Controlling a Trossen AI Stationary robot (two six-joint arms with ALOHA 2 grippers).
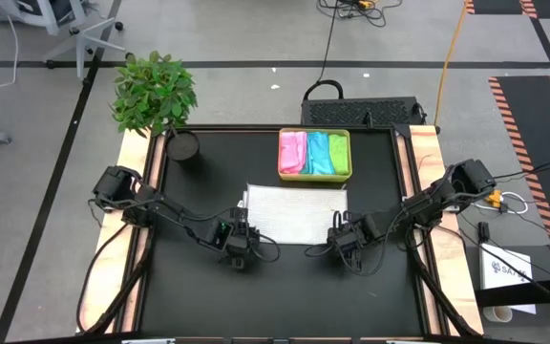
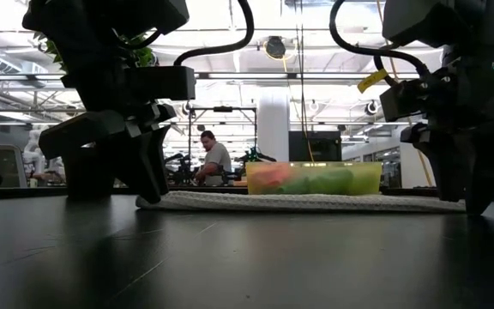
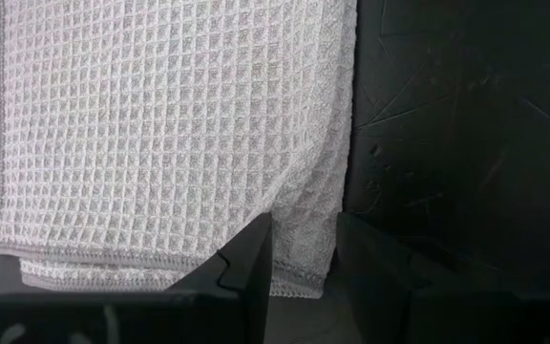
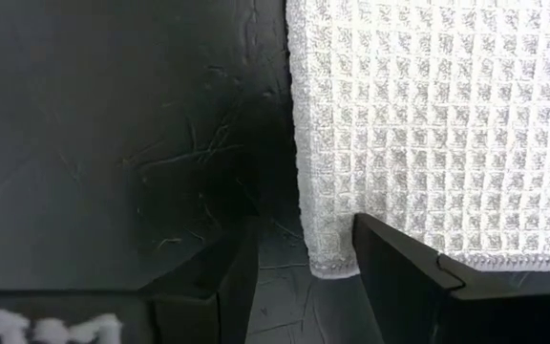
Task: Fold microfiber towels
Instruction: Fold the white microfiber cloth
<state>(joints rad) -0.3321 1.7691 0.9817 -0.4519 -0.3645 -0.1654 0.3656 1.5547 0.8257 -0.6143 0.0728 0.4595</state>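
Now the white towel (image 1: 295,214) lies mid-counter before the tray (image 1: 314,176), both released hands, left hand (image 1: 239,250) and right hand (image 1: 351,250), straddling its near corners, probably about to pinch and fold.

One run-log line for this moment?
white towel flat mid-table | left hand open at near-left corner | right hand open at near-right corner | nothing held

Dark, jointed arms, looped with black cables; blocky black fingers (image 3: 256,268), flat-faced; white lettering on one wrist housing.
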